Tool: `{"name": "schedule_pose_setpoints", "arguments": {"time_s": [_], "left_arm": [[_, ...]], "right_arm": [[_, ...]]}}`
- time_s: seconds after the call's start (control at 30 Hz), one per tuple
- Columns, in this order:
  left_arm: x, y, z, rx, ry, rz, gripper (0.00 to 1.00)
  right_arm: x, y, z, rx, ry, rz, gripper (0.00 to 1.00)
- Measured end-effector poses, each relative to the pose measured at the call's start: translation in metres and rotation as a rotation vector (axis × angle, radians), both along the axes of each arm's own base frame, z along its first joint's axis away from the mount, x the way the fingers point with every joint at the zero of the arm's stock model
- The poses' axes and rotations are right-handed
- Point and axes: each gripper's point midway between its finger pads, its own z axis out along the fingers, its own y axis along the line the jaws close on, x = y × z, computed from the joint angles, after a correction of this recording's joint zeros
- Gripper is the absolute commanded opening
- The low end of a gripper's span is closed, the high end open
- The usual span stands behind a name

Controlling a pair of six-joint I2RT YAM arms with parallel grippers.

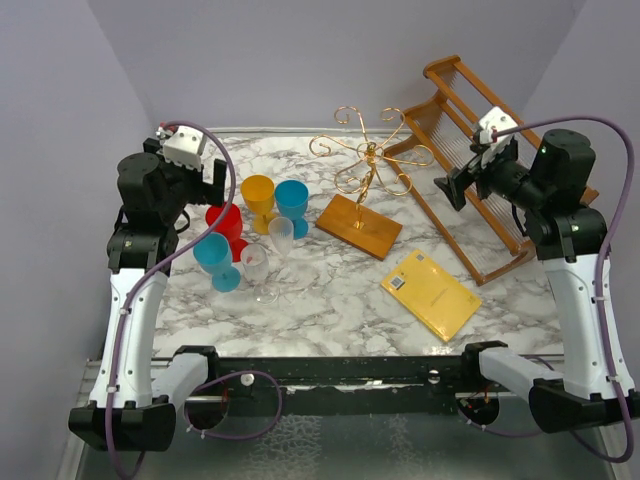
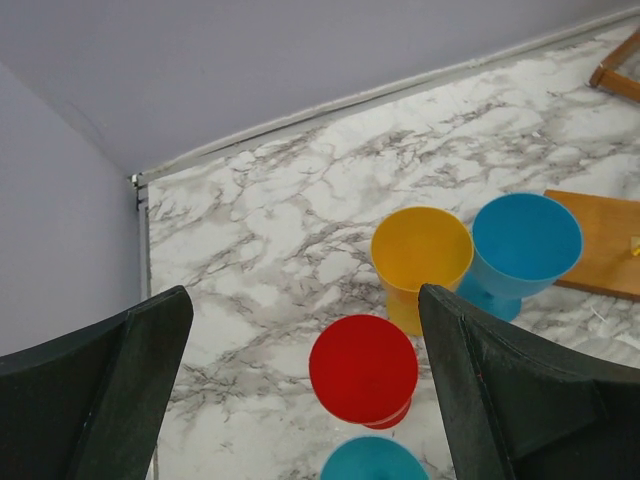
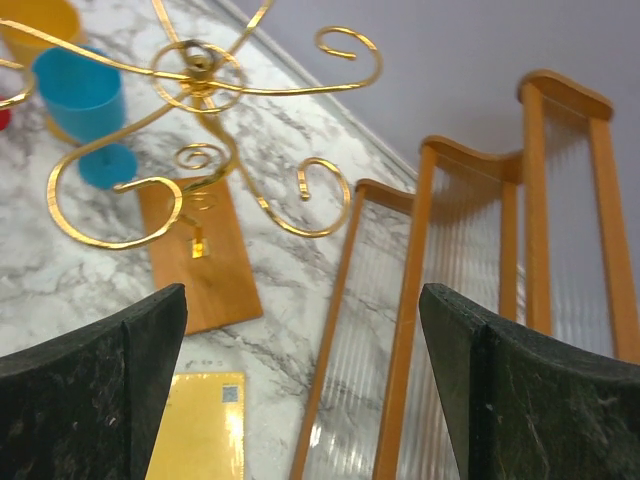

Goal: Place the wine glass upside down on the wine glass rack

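The wine glass rack (image 1: 371, 158) is a gold wire stand with curled arms on an orange-brown wooden base (image 1: 358, 226), at the middle back of the table. It also shows in the right wrist view (image 3: 200, 75). Two clear wine glasses (image 1: 281, 239) (image 1: 255, 264) stand upright left of the base; a third seems to lie beside them. My left gripper (image 1: 213, 183) is open and empty, raised above the red cup (image 2: 363, 368). My right gripper (image 1: 452, 188) is open and empty, raised over the slatted rack (image 3: 470, 300). The clear glasses are out of both wrist views.
A yellow cup (image 1: 258, 195), two blue cups (image 1: 292, 198) (image 1: 213, 255) and a red cup (image 1: 225, 221) crowd the left side around the glasses. A large brown wooden slatted rack (image 1: 478, 170) fills the back right. A yellow booklet (image 1: 430, 293) lies front right.
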Motion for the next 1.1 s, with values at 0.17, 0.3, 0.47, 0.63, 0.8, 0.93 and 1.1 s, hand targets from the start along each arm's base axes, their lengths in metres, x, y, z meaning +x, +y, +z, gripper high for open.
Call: {"name": "schedule_pose_setpoints", "arguments": {"time_s": [0.17,0.3,0.47,0.63,0.8,0.93,1.1], "left_arm": [[-0.005,-0.016,-0.012,0.015,0.055,-0.108,0.99],[-0.013,-0.029,-0.021,-0.001,0.093,-0.191,0.95],[-0.016,-0.046,-0.044,-0.047,0.192,-0.286,0.90],[-0.014,-0.057,-0.068,-0.101,0.299,-0.335,0.88],[-0.015,-0.071,-0.073,-0.110,0.348,-0.381,0.83],[-0.010,-0.094,-0.070,-0.076,0.375,-0.449,0.78],[-0.014,-0.122,-0.080,0.011,0.428,-0.529,0.71]], "right_arm": [[-0.020,0.021,-0.016,-0.025,0.058,0.172,1.00],[-0.028,0.030,-0.025,-0.026,0.098,0.245,1.00],[-0.027,0.032,-0.024,-0.011,0.111,0.251,1.00],[-0.021,0.031,-0.018,0.012,0.118,0.222,1.00],[-0.012,0.029,-0.013,0.044,0.133,0.182,1.00],[-0.008,0.030,-0.011,0.071,0.139,0.167,1.00],[-0.006,0.029,-0.010,0.080,0.141,0.151,1.00]]}}
